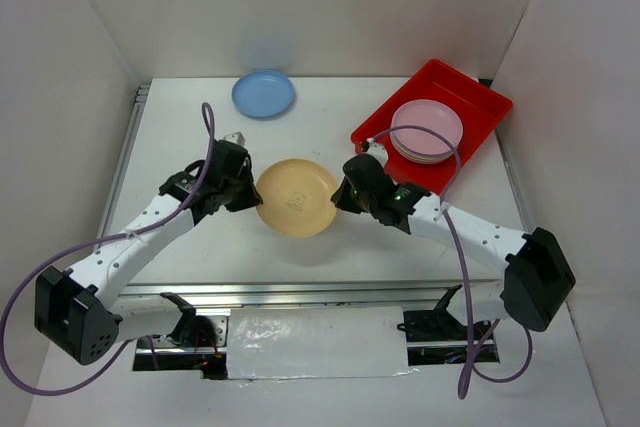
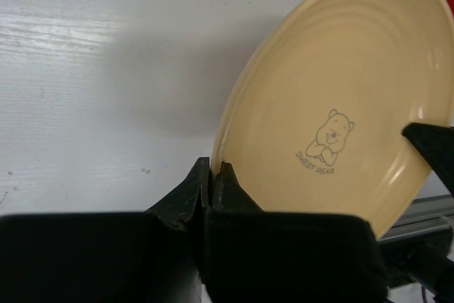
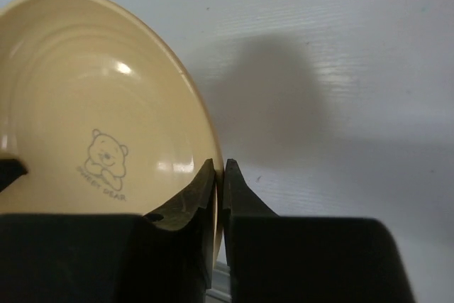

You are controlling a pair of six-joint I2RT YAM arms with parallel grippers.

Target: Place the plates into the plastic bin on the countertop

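- Left fingers (image 2: 190,193) closed on the yellow plate (image 1: 296,197), pinching its rim at 9 o'clock.
- Right fingers (image 3: 241,196) clamped on the same rim at 3 o'clock.
- Yellow plate sits between both, over worktop (image 1: 200,127) centre, bear print up.
- Red bin (image 1: 480,102) at 1 o'clock holds stacked pink plates (image 1: 427,130).
- Blue plate (image 1: 264,93) lies on the worktop at 12 o'clock.

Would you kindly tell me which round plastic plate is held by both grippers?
The yellow bear-print plate, pinched at opposite rims; the blue plate lies free, the pink plates sit in the red plastic bin.
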